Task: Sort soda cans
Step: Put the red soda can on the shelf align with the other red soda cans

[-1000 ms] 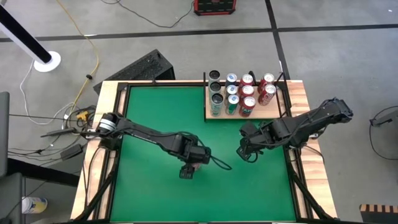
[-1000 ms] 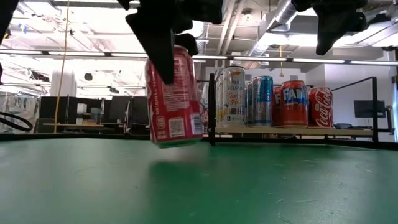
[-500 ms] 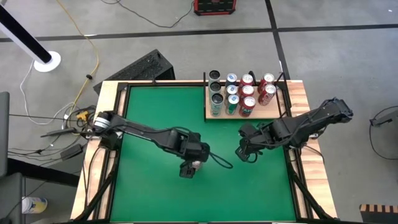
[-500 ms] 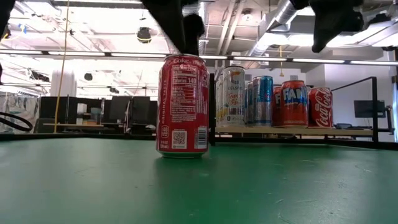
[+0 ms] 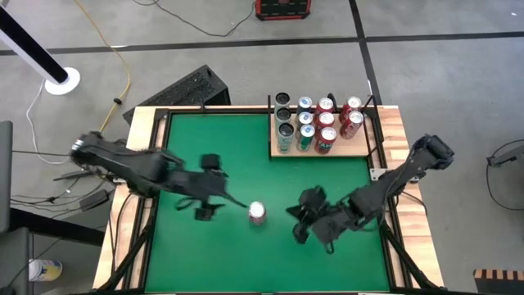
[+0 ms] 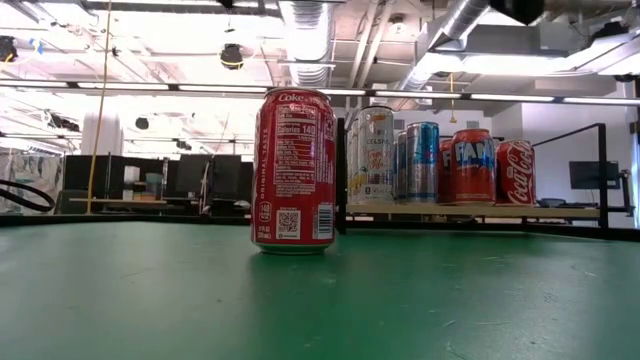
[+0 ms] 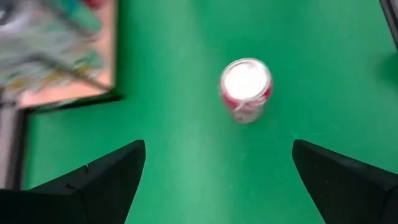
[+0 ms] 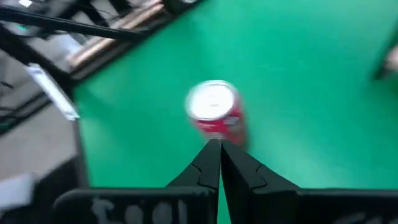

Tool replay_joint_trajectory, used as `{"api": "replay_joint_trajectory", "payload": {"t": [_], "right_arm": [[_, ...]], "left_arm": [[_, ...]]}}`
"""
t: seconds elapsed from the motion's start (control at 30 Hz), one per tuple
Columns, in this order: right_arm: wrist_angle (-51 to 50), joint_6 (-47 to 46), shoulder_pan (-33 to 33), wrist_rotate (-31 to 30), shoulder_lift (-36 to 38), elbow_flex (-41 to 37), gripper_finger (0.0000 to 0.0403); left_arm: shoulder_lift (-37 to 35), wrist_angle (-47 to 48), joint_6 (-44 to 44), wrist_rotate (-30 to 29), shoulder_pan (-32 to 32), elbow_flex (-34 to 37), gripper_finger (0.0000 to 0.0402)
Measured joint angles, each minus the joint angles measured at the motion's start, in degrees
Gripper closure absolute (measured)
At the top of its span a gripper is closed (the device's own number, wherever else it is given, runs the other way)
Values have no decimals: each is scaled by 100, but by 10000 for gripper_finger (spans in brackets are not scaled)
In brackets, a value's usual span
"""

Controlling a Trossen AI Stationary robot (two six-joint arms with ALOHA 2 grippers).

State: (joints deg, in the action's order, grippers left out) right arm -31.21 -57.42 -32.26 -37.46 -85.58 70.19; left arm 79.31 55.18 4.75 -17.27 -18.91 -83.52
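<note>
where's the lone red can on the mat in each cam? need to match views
High view: red can standing on the green mat, centre, between the arms.
Low view: upright, left of centre.
Left wrist view: seen from above, upper middle.
Right wrist view: just beyond the shut claw tips.
Shared landmark: the wooden tray of cans, behind the red can in the low view.

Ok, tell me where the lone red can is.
In the high view the red can stands upright near the green mat's middle, between the left gripper and right gripper, apart from both.
</note>
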Motion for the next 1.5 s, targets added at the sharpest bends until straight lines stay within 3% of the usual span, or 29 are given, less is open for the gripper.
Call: {"api": "replay_joint_trajectory", "payload": {"t": [0.2,0.4,0.6,0.77,1.07,1.17,1.27,1.5], "right_arm": [[1669,448,113,51,-654,0,346],[2507,925,345,332,-1227,7,342],[2507,1585,578,377,-1248,217,342],[2985,2521,565,453,-1067,269,342],[3527,2867,761,468,-1121,267,342],[3504,2482,852,883,-1132,259,342],[3530,2447,834,985,-1128,264,342],[3628,2639,500,506,-1123,267,341]], "left_arm": [[-2037,-1316,322,-366,-435,1868,10],[-3782,-3962,-183,-355,-702,4205,10],[-4592,-6159,-906,-217,-691,5845,10],[-4910,-7457,-1100,-583,-691,6805,10],[-4986,-8319,-662,-714,-687,7978,10],[-4986,-8321,-469,-705,-687,8236,10],[-4975,-8062,-259,-705,-687,8288,10],[-4962,-7611,-96,-739,-687,8290,10]]}}
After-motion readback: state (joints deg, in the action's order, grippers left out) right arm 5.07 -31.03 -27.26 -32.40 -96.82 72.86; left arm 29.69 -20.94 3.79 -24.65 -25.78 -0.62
